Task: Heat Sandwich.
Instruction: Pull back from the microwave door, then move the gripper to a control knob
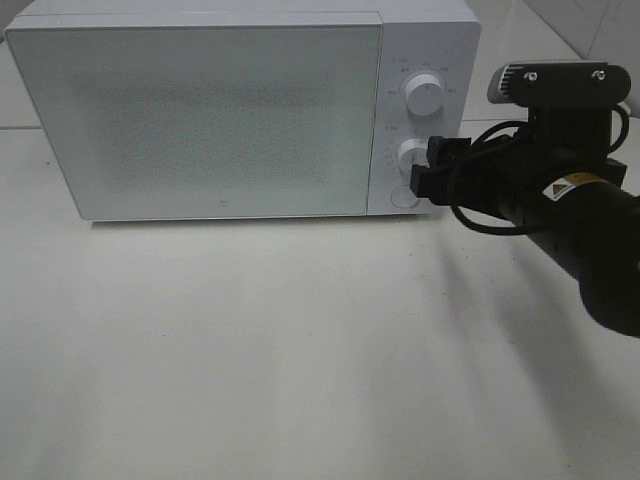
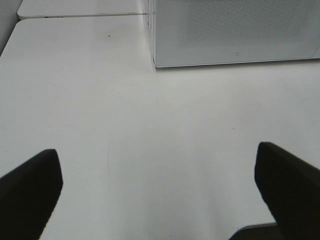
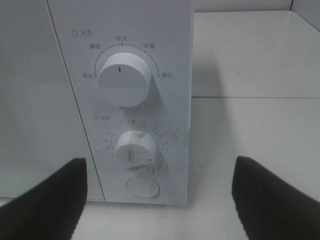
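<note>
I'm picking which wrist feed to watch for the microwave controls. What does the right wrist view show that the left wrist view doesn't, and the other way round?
Only the right wrist view: the control panel with its upper dial, lower dial and round button, framed by the open right fingers.
Only the left wrist view: the microwave at its lower corner away from the controls, a broad stretch of table, and the open left fingers.
Both: the white microwave and the table. Neither shows the sandwich.
</note>
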You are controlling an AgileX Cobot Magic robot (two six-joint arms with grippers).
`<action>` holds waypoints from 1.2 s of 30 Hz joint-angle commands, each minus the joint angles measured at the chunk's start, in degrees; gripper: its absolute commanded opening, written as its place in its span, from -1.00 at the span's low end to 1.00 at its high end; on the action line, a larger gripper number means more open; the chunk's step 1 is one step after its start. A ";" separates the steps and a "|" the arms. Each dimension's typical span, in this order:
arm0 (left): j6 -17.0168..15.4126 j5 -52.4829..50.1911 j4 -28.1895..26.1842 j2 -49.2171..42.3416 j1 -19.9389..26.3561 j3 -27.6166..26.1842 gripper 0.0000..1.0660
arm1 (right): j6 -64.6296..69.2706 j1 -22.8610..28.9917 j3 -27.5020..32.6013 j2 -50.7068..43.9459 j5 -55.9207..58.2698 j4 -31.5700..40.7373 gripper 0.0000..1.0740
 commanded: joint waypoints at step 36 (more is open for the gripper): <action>-0.46 -0.11 -0.57 -1.66 0.17 0.17 0.91 | 0.86 6.19 -6.70 15.64 -13.35 6.88 0.42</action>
